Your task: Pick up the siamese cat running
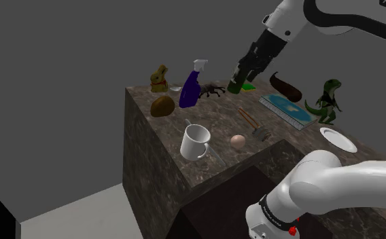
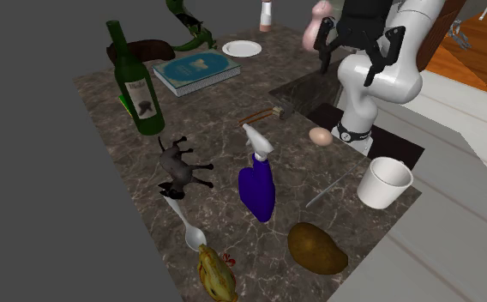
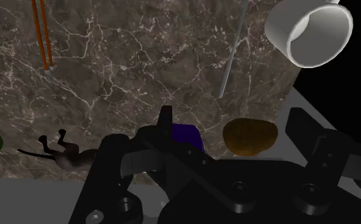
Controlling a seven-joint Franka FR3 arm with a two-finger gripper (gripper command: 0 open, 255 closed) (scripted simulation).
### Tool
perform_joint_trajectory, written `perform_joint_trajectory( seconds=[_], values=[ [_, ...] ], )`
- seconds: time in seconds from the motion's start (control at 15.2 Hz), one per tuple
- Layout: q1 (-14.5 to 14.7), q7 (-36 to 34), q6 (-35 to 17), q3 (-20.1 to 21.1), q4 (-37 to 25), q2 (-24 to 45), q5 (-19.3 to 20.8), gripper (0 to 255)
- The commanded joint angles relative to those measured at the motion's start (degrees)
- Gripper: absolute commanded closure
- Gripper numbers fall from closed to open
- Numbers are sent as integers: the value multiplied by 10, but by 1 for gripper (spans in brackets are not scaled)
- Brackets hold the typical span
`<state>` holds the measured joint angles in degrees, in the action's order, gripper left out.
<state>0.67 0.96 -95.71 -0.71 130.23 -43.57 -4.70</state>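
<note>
- Dark marbled counter (image 2: 233,94), crowded with small objects, set against plain grey walls.
- Fingers (image 3: 166,124): spread wide, clasping nothing and touching nothing. Counter surface is visible through the gap.
- Gripper (image 3: 231,121): hangs well above the counter. In the second exterior view it sits at the upper right of the frame, far from the target.
- Nearest to the gap in the wrist view: a blue spray bottle (image 2: 256,184) and a brown rounded lump (image 2: 317,247), not the target.
- Siamese cat (image 2: 182,167): dark-bodied, lying on the counter at the centre-left of the second exterior view, between the green bottle (image 2: 136,81) and the blue spray bottle. A white spoon (image 2: 186,225) lies just below it. In the wrist view it lies outside the fingers, off to one side.
- Step in hand, as judged: approach, with no grasp begun.
- Next move calls for bringing the gap over the cat's body, descending between the two bottles without touching either, then closing.
</note>
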Motion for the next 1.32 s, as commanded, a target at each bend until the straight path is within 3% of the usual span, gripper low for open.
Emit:
perform_joint_trajectory(
  seconds=[0.0,0.59,1.25],
  values=[
    [0,0,0,0,0,0,0,0],
    [-27,10,-86,-30,-55,174,24,0],
    [-53,19,-140,-64,-172,379,33,0]
  ],
)
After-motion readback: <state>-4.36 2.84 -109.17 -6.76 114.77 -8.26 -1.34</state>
